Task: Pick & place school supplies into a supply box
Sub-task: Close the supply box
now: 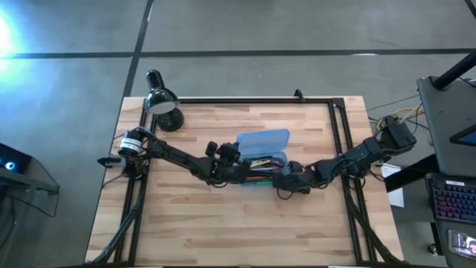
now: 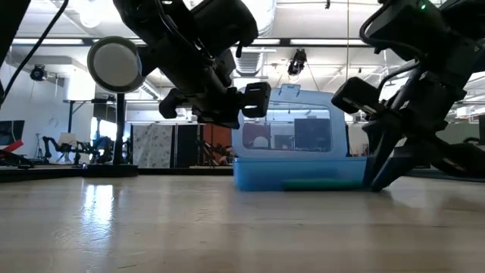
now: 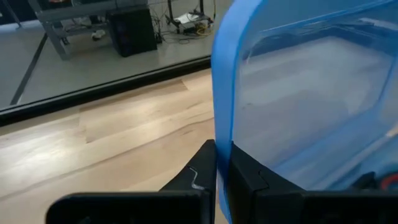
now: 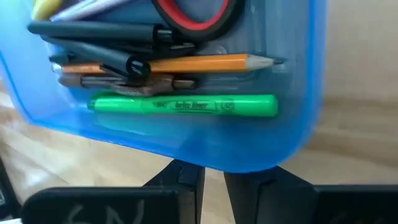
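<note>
Right wrist view | supply box [image 4: 298, 118]: green pen [image 4: 186, 105], orange pencil [image 4: 205, 63], scissors [image 4: 196, 15]

The green highlighter [image 4: 183, 104] in the box [image 4: 298, 93] carries a line of dark print along its barrel; it seems to read "brite liner", though the letters are too small to be sure. Pale scrawled marks on the right gripper [image 4: 214, 177] body cannot be read. Apart from "BIC" on the highlighter, no other text is legible.
</note>
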{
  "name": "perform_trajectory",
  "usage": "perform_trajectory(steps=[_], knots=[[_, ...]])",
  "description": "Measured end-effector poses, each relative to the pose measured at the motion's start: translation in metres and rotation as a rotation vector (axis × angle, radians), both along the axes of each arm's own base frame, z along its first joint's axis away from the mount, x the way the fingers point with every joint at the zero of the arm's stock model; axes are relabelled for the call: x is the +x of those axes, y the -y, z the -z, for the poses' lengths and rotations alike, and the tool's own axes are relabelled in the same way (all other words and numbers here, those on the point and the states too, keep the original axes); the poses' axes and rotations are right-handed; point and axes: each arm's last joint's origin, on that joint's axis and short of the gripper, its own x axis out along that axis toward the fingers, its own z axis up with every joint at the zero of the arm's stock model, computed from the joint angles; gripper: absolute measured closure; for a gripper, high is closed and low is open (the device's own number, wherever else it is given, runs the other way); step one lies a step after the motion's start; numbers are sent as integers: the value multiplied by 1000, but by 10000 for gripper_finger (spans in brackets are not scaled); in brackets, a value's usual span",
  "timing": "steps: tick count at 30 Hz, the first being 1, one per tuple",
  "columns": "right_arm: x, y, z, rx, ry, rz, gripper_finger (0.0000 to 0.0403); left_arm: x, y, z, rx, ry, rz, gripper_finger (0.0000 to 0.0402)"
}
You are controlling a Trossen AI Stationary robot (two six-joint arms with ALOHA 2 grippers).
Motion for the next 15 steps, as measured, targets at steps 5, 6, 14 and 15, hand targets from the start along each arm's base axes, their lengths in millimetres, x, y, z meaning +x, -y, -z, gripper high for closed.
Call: perform_trajectory(steps=[5,6,14,15], knots=[[-1,10,3,-9,-3,30,356,0,7,-1,-2,14,17,399],[-1,12,3,-15,-4,32,356,0,8,-1,-5,18,22,399],[0,27,5,-60,-15,43,356,-1,19,0,-38,37,60,399],[0,28,5,-66,-16,49,356,-1,20,1,-39,38,63,399]])
